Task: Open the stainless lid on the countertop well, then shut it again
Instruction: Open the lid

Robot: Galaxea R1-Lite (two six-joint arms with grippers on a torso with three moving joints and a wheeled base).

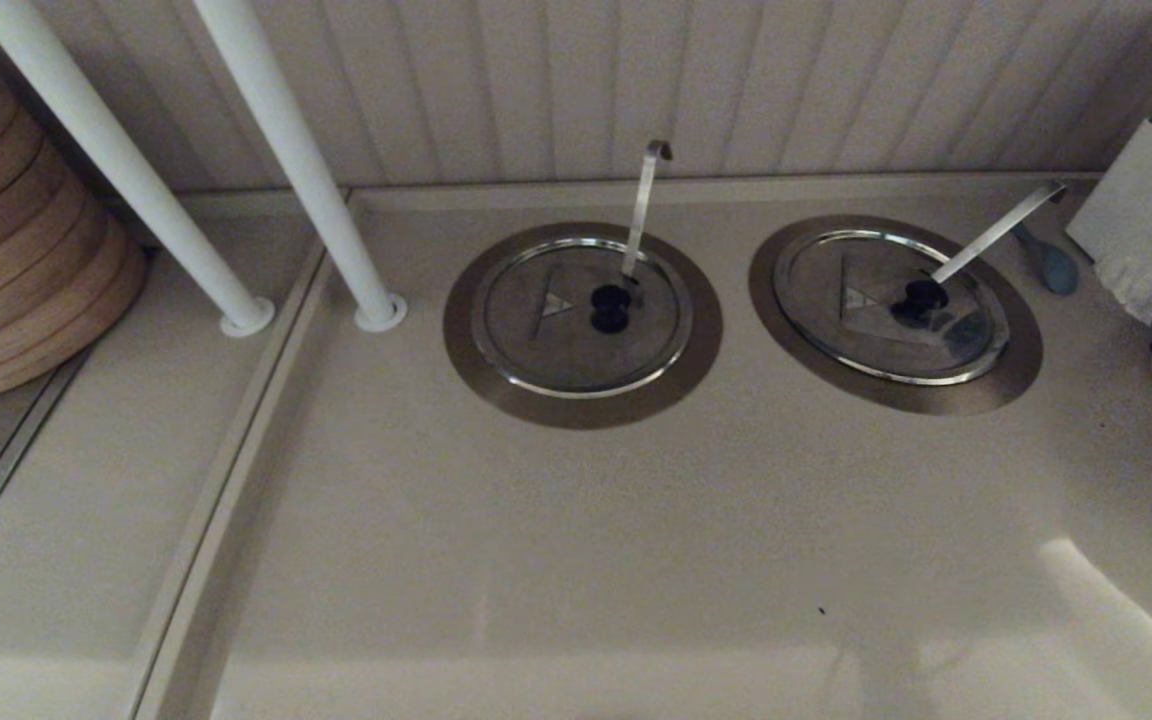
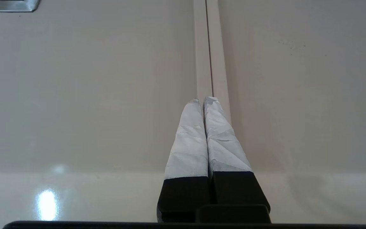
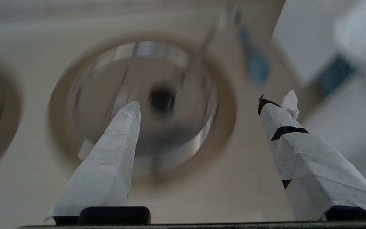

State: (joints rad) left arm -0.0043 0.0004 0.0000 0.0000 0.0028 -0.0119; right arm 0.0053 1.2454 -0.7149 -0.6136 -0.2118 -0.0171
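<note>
The stainless lid lies flat and closed over the countertop well at the back right. Its black knob sits near the middle, and the slanted straight ladle handle pokes out toward the back right. In the right wrist view the same lid with its knob lies ahead of my right gripper, which is open, empty and still short of the ring. My left gripper is shut on nothing over bare counter by a seam. Only part of my right gripper shows in the head view.
A twin well with a lid and an upright hook-tipped handle sits left of it. A blue spoon and white items crowd the back right. Two white poles and a stack of wooden rings stand at left.
</note>
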